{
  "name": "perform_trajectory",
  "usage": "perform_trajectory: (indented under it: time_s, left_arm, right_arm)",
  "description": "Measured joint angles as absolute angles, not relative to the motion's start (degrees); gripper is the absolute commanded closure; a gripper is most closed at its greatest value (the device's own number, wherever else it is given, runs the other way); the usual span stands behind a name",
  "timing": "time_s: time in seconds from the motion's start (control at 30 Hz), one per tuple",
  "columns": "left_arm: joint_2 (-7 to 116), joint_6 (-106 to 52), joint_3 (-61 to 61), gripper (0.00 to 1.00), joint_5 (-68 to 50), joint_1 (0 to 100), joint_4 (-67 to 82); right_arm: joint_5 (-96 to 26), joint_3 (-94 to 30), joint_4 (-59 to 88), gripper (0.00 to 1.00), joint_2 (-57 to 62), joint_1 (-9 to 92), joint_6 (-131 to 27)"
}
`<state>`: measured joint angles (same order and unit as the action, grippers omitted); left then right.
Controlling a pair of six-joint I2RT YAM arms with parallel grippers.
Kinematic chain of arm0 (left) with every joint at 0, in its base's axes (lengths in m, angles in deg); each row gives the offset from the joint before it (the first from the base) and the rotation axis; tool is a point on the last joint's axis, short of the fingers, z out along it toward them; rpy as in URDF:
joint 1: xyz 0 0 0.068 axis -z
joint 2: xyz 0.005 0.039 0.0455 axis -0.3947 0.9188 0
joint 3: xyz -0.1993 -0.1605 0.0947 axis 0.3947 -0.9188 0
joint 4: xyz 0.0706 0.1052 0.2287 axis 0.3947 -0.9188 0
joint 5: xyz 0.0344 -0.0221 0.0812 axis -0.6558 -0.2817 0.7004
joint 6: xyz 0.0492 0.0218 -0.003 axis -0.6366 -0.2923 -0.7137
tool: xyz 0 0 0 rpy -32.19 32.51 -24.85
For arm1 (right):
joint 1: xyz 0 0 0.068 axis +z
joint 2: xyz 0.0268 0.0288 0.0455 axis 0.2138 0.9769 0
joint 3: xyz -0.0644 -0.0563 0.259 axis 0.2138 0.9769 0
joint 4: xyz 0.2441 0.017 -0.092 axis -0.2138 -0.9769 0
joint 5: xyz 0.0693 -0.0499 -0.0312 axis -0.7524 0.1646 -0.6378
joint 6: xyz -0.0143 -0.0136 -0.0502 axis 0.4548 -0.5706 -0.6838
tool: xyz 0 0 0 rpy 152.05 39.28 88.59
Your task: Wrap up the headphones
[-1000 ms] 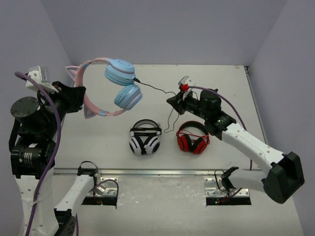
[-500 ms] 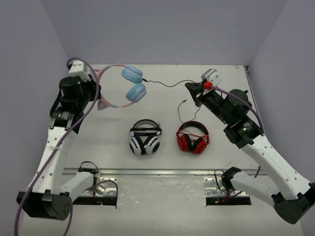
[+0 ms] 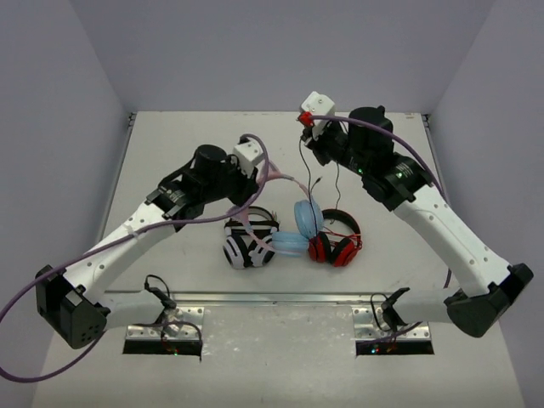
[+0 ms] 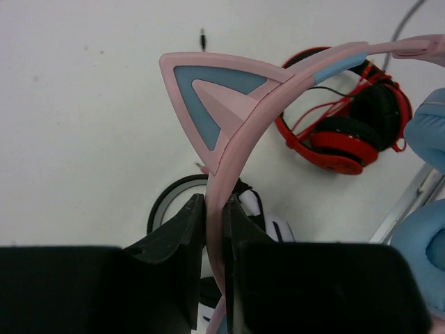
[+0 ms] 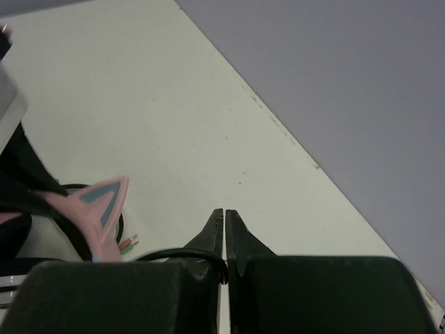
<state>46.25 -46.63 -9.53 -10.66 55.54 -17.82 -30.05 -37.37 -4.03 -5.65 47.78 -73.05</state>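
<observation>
The headphones hang in the air over the table's middle. Their pink headband (image 3: 280, 177) with a cat ear (image 4: 215, 97) is pinched between my left gripper's (image 3: 239, 195) jaws, seen close in the left wrist view (image 4: 215, 214). The two light blue ear cups (image 3: 304, 218) dangle low between the other two headphones. The thin black cable (image 3: 300, 161) runs up to my right gripper (image 3: 310, 143), which is shut on it (image 5: 224, 217); the cable loops at the finger base (image 5: 179, 255). The cable's plug (image 3: 314, 181) hangs free.
White-and-black headphones (image 3: 249, 246) lie under the left gripper. Red-and-black headphones (image 3: 337, 241) lie just right of the blue cups. A metal rail (image 3: 272, 297) runs along the table's near edge. Grey walls close in the far, left and right sides.
My left arm has swung the headphones from the far left down to the middle, over the other headphones. My right gripper has risen, keeping the cable.
</observation>
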Motion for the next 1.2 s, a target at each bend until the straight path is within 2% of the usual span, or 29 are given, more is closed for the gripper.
perform_trajectory:
  time_s: [0.13, 0.23, 0.7, 1.1, 1.13, 1.2]
  left_arm:
    - [47.7, -48.1, -8.5, 1.00, -11.4, 63.3, -18.9]
    - [47.2, -48.0, -7.8, 1.00, -11.8, 65.4, -18.9]
    - [41.6, -47.6, -5.9, 1.00, -8.2, 65.8, -14.8]
    - [29.3, -44.4, -8.4, 1.00, -3.3, 66.0, -8.6]
    - [28.7, -43.9, -8.4, 1.00, -3.0, 66.0, -7.8]
    - [27.6, -42.8, -8.4, 1.00, -2.5, 66.0, -6.1]
  right_arm:
    - [-29.5, -41.3, -8.9, 0.99, -1.1, 47.8, -74.0]
    - [-28.8, -41.8, -11.0, 0.99, 0.6, 48.1, -73.9]
    - [-24.3, -41.6, -14.4, 0.99, 4.5, 48.2, -69.7]
    - [-40.2, -40.1, -9.7, 0.99, 1.8, 44.4, -61.6]
    - [-41.4, -40.0, -8.9, 0.98, 1.6, 44.4, -61.2]
    - [-44.5, -39.1, -6.1, 0.90, 0.9, 44.4, -59.5]
